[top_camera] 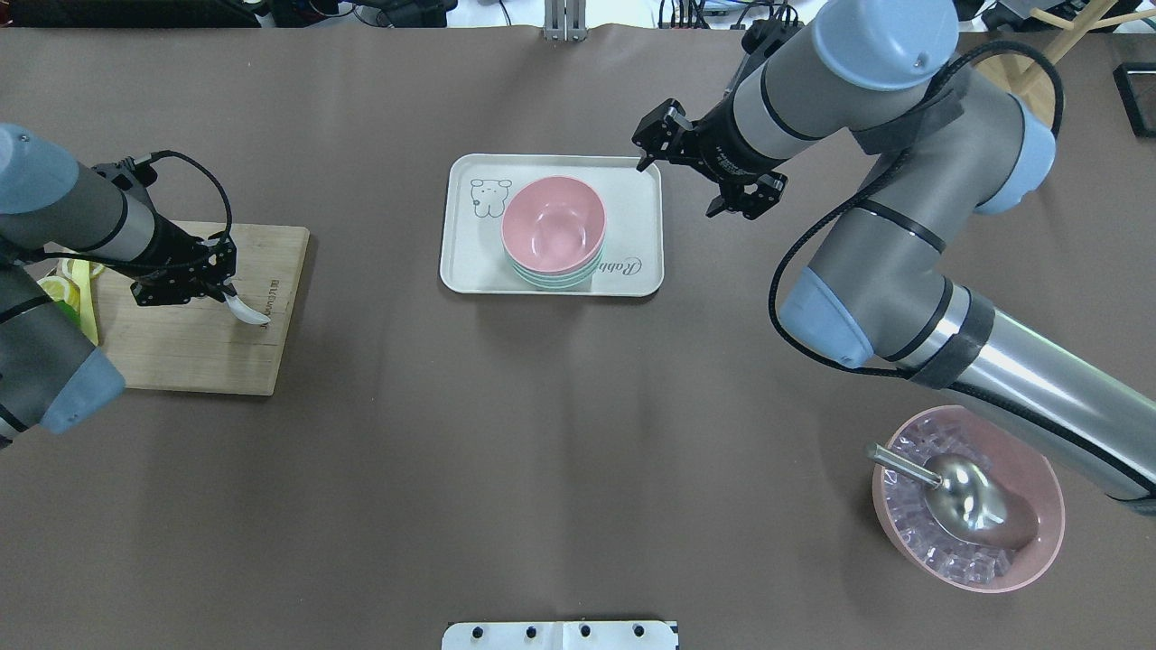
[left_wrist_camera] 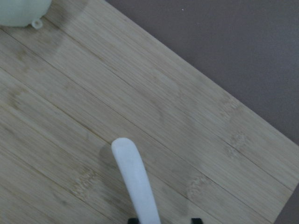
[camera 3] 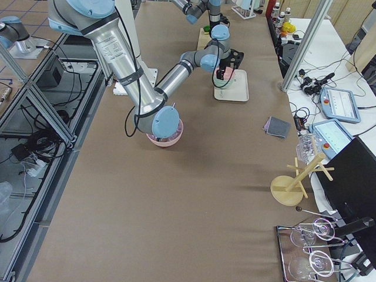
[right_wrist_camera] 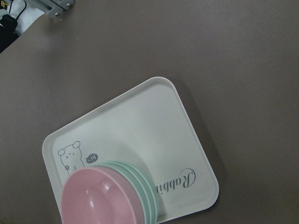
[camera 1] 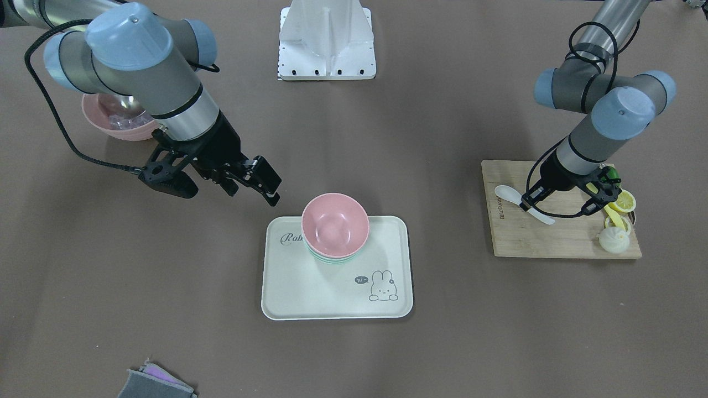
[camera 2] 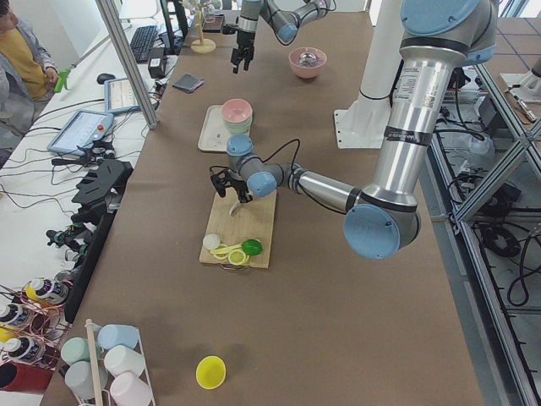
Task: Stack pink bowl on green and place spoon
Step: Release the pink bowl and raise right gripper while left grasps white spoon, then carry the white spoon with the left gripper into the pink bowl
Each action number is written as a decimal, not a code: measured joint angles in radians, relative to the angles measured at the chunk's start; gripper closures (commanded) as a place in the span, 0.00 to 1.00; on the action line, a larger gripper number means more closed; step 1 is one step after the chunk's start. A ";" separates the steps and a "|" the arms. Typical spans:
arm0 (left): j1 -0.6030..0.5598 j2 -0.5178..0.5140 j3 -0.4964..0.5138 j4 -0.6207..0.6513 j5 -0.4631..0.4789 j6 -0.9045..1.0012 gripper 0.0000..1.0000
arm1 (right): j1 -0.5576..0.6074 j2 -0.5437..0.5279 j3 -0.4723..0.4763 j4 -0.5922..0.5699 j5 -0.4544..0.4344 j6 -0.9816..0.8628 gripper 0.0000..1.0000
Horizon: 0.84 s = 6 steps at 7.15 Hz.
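A pink bowl (camera 1: 334,221) sits nested on top of a stack of green bowls (camera 1: 332,260) on a cream tray (camera 1: 310,287). The stack also shows in the overhead view (top_camera: 553,221) and the right wrist view (right_wrist_camera: 100,196). My right gripper (top_camera: 677,183) is open and empty, hovering beside the tray's corner, apart from the bowls. A white spoon (camera 1: 506,194) is at a wooden cutting board (camera 1: 547,237). My left gripper (top_camera: 224,287) is closing on the spoon (left_wrist_camera: 135,182) near its middle, low over the board.
A second pink bowl (top_camera: 966,510) with ice and a metal scoop stands by the right arm's base. Lemon slices (camera 1: 622,202) and a white garlic-like piece (camera 1: 614,240) lie on the board's end. A grey cloth (camera 1: 155,384) lies at the table edge.
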 measured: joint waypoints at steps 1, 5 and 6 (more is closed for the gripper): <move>0.000 -0.001 -0.004 0.002 -0.004 -0.001 1.00 | 0.020 -0.010 0.007 -0.001 0.020 -0.004 0.00; 0.002 -0.108 -0.050 0.051 -0.088 -0.128 1.00 | 0.202 -0.156 0.064 -0.003 0.197 -0.175 0.00; 0.017 -0.196 -0.047 0.109 -0.088 -0.184 1.00 | 0.252 -0.227 0.083 -0.002 0.236 -0.276 0.00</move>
